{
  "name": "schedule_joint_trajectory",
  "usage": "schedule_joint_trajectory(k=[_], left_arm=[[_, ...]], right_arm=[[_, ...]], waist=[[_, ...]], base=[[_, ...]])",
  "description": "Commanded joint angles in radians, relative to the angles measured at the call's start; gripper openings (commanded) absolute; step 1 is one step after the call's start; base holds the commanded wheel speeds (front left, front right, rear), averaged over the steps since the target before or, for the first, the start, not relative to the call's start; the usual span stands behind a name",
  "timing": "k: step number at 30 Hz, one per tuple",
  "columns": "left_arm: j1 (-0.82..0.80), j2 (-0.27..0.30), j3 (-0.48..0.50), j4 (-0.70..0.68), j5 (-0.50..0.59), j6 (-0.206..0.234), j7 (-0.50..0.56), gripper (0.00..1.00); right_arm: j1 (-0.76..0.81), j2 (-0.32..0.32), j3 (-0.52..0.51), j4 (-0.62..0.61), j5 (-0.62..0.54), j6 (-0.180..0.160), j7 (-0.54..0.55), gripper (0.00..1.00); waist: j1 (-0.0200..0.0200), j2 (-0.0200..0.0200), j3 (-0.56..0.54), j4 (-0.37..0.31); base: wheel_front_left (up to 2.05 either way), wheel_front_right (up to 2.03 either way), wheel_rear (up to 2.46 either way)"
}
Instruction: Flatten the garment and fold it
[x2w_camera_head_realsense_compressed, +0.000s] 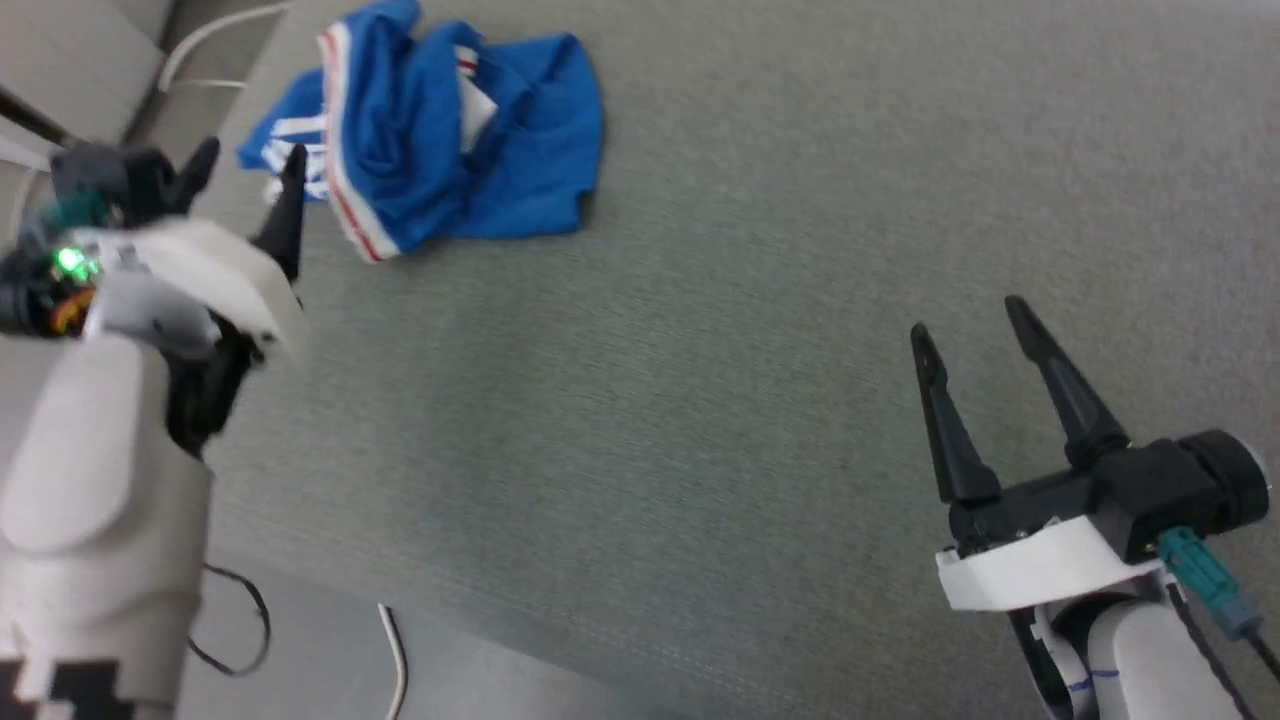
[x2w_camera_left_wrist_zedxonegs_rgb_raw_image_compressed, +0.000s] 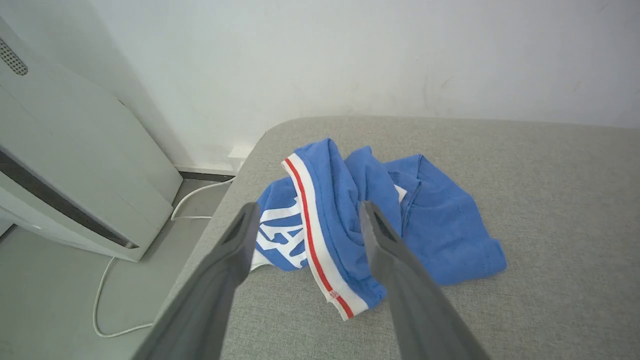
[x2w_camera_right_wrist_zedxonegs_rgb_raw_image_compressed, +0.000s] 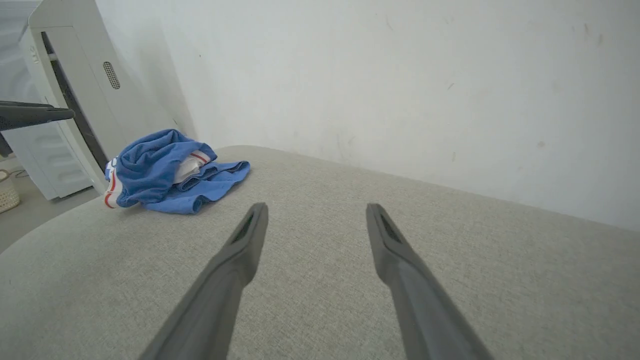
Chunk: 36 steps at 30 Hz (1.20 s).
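The garment (x2w_camera_head_realsense_compressed: 440, 130) is a pair of royal-blue boxer shorts with red-and-white striped trim and white lettering, lying crumpled in a heap at the far left corner of the grey surface. My left gripper (x2w_camera_head_realsense_compressed: 250, 160) hovers open just left of the heap, nothing between its fingers; in the left wrist view the garment (x2w_camera_left_wrist_zedxonegs_rgb_raw_image_compressed: 380, 220) lies past the open left gripper (x2w_camera_left_wrist_zedxonegs_rgb_raw_image_compressed: 305, 212). At the lower right my right gripper (x2w_camera_head_realsense_compressed: 965, 320) stands open and empty, far from the shorts. The right wrist view shows the garment (x2w_camera_right_wrist_zedxonegs_rgb_raw_image_compressed: 160, 172) off to the left of that right gripper (x2w_camera_right_wrist_zedxonegs_rgb_raw_image_compressed: 315, 210).
The grey fabric-covered surface (x2w_camera_head_realsense_compressed: 750, 350) has a rounded corner near the shorts. A white appliance (x2w_camera_left_wrist_zedxonegs_rgb_raw_image_compressed: 65, 165) stands on the floor beside it, with a white cable (x2w_camera_left_wrist_zedxonegs_rgb_raw_image_compressed: 107, 295) trailing. A pale wall (x2w_camera_right_wrist_zedxonegs_rgb_raw_image_compressed: 400, 75) runs behind the surface. Cables (x2w_camera_head_realsense_compressed: 395, 650) lie by the near edge.
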Motion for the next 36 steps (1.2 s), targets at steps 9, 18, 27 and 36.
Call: schedule_joint_trajectory(k=[9,18,27,36], left_arm=[[-0.274,0.202,-0.234,0.157,-0.217,-0.008,0.231,1.0],[-0.316,0.324,-0.46,0.192,-0.483,-0.008,0.588,1.0],[-0.26,0.375,-0.496,0.166,-0.664,-0.008,0.625,0.0],[-0.305,0.391,-0.44,0.201,-0.65,-0.008,0.346,0.0]], right_arm=[[-0.055,-0.001,-0.002,-0.103,-0.013,-0.002,0.026,1.0],[-0.059,-0.001,0.002,-0.117,-0.003,-0.002,0.011,1.0],[-0.06,-0.001,-0.014,-0.072,0.005,-0.002,-0.011,1.0],[-0.037,-0.001,-0.053,-0.001,0.021,-0.002,-0.034,1.0]], waist=[[-0.0004,0.0,0.249,-0.21],[-0.0004,0.0,0.292,-0.249],[-0.0004,0.0,0.24,-0.247],[-0.0004,0.0,0.071,-0.236]], base=[[0.0,0.0,0.0],[0.0,0.0,0.0],[0.0,0.0,0.0],[0.0,0.0,0.0]])
